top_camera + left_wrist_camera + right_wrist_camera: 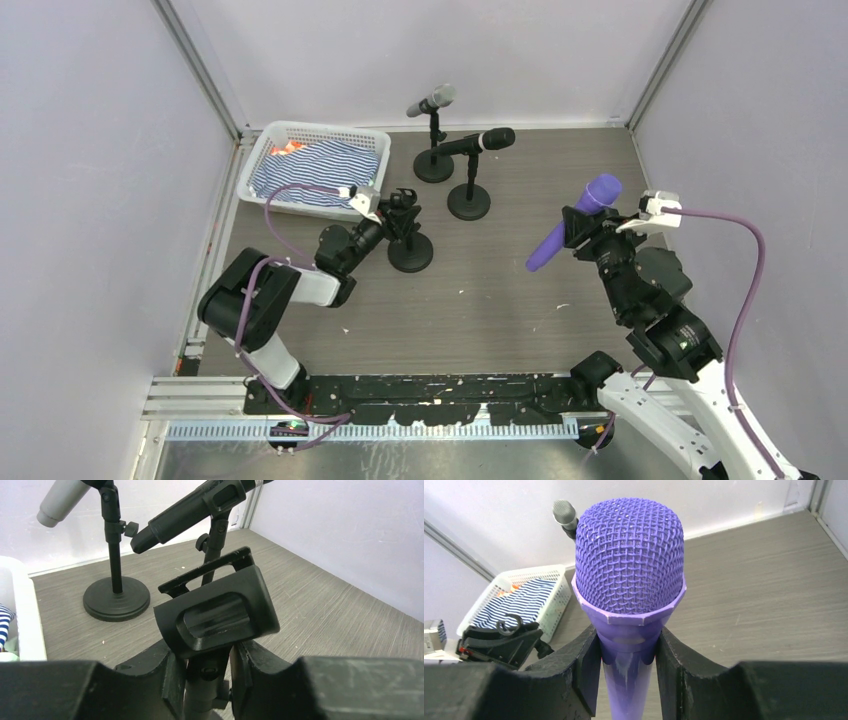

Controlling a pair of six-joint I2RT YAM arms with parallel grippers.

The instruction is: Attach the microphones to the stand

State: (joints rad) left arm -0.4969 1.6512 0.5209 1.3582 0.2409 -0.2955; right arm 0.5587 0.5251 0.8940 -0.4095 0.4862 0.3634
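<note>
**Purple microphone held aloft, left gripper at the empty stand**

The grey wood-grain tabletop (pixel 520 300) fills the enclosure between pale walls. At its far left corner sits a white plastic basket (pixel 268 140) with a blue-and-white striped cloth (pixel 320 165) bundled in it.

Three short black desk stands with round bases cluster beside the basket. The farthest stand (pixel 433 166) carries the silver-grey microphone (pixel 432 100) in its clip, head tilted up and to the right. The middle stand (pixel 468 202), just right of it and nearer, carries the black microphone (pixel 480 142), also angled head-up to the right. The nearest one, the empty stand (pixel 411 254), holds nothing in its clip (pixel 220 612), whose open channel faces up.

The left gripper (pixel 206 660) is closed around the empty stand's post, just beneath the clip, one finger against each side.

The right gripper (pixel 626 650) hangs over the right half of the table, well apart from the stands, and clamps the purple microphone (pixel 556 240) on its neck just below the mesh head. The handle slants down and left, clear of the tabletop.
</note>
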